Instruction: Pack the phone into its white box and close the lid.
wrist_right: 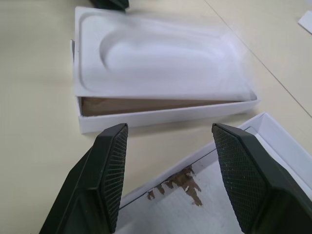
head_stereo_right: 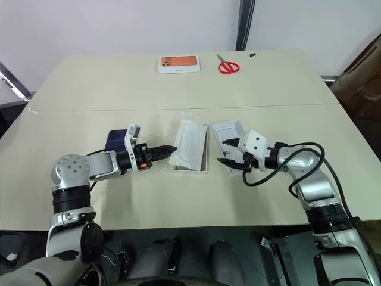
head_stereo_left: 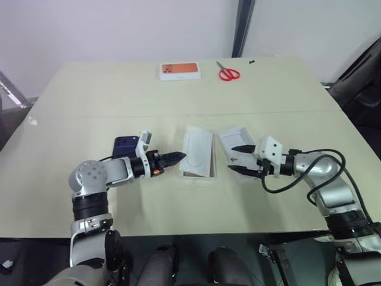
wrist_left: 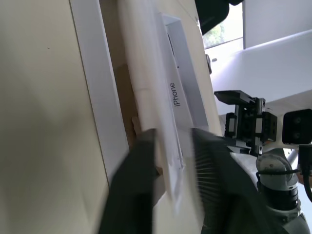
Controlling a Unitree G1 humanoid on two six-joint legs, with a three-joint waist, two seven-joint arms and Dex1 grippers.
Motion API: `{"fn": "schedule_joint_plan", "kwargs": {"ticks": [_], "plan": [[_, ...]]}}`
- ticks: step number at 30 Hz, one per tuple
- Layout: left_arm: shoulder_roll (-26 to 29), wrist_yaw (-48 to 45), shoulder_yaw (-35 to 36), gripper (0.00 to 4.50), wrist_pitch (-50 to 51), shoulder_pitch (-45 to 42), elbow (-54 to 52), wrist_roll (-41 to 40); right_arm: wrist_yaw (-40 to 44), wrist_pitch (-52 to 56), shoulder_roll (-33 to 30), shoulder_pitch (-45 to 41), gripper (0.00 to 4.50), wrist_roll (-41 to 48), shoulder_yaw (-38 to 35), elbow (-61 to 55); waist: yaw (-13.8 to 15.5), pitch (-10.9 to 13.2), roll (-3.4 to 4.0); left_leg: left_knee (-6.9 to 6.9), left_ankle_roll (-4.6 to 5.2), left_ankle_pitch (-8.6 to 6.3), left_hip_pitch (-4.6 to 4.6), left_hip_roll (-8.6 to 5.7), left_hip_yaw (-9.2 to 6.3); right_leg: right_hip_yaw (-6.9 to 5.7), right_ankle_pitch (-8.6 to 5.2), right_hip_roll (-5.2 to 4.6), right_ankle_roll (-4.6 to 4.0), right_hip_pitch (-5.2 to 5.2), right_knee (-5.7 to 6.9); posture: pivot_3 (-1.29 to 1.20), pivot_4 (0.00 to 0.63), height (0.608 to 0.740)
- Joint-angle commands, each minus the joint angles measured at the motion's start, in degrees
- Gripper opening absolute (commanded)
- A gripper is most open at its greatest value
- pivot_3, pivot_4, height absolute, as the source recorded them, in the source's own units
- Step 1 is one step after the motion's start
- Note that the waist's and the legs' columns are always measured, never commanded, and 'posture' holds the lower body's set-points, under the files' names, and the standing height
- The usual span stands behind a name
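The phone [head_stereo_left: 124,145] lies dark navy on the table, just behind my left wrist. The white box [wrist_right: 161,119] sits mid-table, its brownish floor showing under a thin white insert [head_stereo_left: 197,149] that rests askew on top of it. My left gripper [head_stereo_left: 182,158] points at the box's left side. It is slightly open, with the insert's edge [wrist_left: 168,97] lying loose between its fingers [wrist_left: 219,195]. The lid [head_stereo_left: 235,138] lies inside up just right of the box, with small brown marks. My right gripper [head_stereo_left: 232,158] hovers half open over the lid's near end, holding nothing.
A white box with an orange picture [head_stereo_left: 180,71] and red scissors [head_stereo_left: 228,72] lie at the table's far edge. The table's front edge runs close below both arms. A black cable loops beside my right forearm [head_stereo_left: 286,179].
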Motion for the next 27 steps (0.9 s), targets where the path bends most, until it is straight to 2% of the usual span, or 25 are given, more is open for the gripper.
{"fn": "schedule_joint_plan", "kwargs": {"ticks": [1, 3, 4, 7, 11, 14, 16, 17, 18, 22, 27], "plan": [[1.0, -0.4, 0.7, 3.26, 1.7, -1.2, -2.3, -2.3, -0.7, -0.4, 0.7, -2.0, 2.88, 0.2, -0.2, -1.4, 0.0, 0.0, 0.00, 0.00, 0.00, 0.00, 0.00, 0.00, 0.00, 0.00, 0.00, 0.00, 0.00, 0.00, 0.00, 0.00, 0.150, 0.734], [2.0, -1.4, 0.3, 4.22, 1.2, -1.5, -3.5, -2.7, -0.9, -0.3, 1.3, -2.8, 2.88, 0.2, 0.0, -0.9, 0.0, 0.0, 0.00, 0.00, 0.00, 0.00, 0.00, 0.00, 0.00, 0.00, 0.00, 0.00, 0.00, -0.01, 0.00, 0.00, 0.150, 0.734], [2.4, -1.7, 0.5, 4.48, 1.1, -1.7, -3.7, -3.0, -1.4, -0.2, 1.9, -3.3, 2.88, 0.3, 0.0, -0.9, -0.1, 0.0, 0.00, -0.02, 0.00, 0.00, 0.00, 0.00, 0.00, 0.00, 0.00, 0.00, 0.00, -0.02, 0.00, 0.00, 0.150, 0.734], [4.4, -3.4, 0.3, 4.48, -0.3, -2.1, -4.3, -3.4, -2.9, 0.6, 4.0, -4.9, 2.88, 0.8, -0.1, -1.1, -0.1, 0.0, 0.00, -0.03, -0.01, 0.00, 0.00, 0.01, 0.00, 0.00, 0.00, 0.01, 0.00, -0.02, 0.00, 0.00, 0.150, 0.734], [8.8, -8.4, -2.7, 4.48, -9.5, -0.8, -6.7, -0.2, -4.8, 4.3, 6.9, -7.4, 2.88, -0.1, 1.7, -2.0, -0.1, 0.0, 0.01, -0.07, -0.05, 0.03, 0.00, 0.01, 0.00, 0.01, 0.00, 0.01, 0.00, -0.05, 0.00, 0.00, 0.150, 0.734], [11.5, -12.0, -4.4, 4.50, -17.5, 0.1, -6.8, 2.8, -5.7, 3.4, 8.2, -8.1, 2.11, -3.0, 4.7, -2.1, -0.1, 0.0, 0.01, -0.07, -0.06, 0.03, 0.00, 0.01, 0.00, 0.01, 0.00, 0.01, -0.01, -0.05, -0.01, 0.00, 0.150, 0.734], [12.2, -15.6, -5.0, 4.50, -24.2, 1.2, -6.9, 4.5, -7.3, 3.7, 9.3, -9.0, 1.15, -5.4, 6.8, -1.5, -0.1, 0.0, 0.01, -0.08, -0.06, 0.03, 0.00, 0.00, 0.00, 0.01, 0.00, -0.01, -0.01, -0.05, -0.03, 0.00, 0.150, 0.734], [13.2, -16.5, -6.2, 4.50, -26.1, 1.8, -6.5, 6.0, -7.9, 3.4, 9.6, -9.3, 0.45, -7.2, 8.1, -1.1, 0.0, 0.0, 0.01, -0.09, -0.06, 0.03, 0.00, 0.00, 0.01, 0.02, 0.00, -0.01, -0.01, -0.06, -0.04, 0.00, 0.150, 0.734], [13.8, -17.7, -7.3, 4.50, -29.1, 2.5, -6.5, 7.6, -8.6, 2.8, 9.5, -9.7, 0.12, -9.4, 9.6, -0.6, 0.0, 0.0, 0.01, -0.09, -0.06, 0.03, 0.00, 0.00, 0.01, 0.01, 0.00, -0.01, -0.01, -0.06, -0.04, 0.00, 0.150, 0.734], [17.4, -24.5, -11.6, 4.50, -40.4, 7.0, -6.9, 13.6, -9.3, 2.9, 9.6, -11.3, 0.04, -13.9, 13.3, 0.3, -0.1, 0.0, 0.02, -0.14, -0.06, 0.04, 0.00, -0.01, 0.01, 0.03, 0.00, -0.02, -0.01, -0.08, -0.05, 0.00, 0.150, 0.734], [17.4, -25.4, -11.9, 4.50, -43.1, 8.4, -5.3, 14.2, -6.1, 3.8, 8.8, -12.5, 0.04, -17.0, 17.4, -1.1, 0.0, 0.0, 0.02, -0.16, -0.06, 0.04, 0.00, -0.01, -0.01, 0.01, 0.00, -0.02, -0.02, -0.09, -0.06, 0.00, 0.150, 0.734]]}}
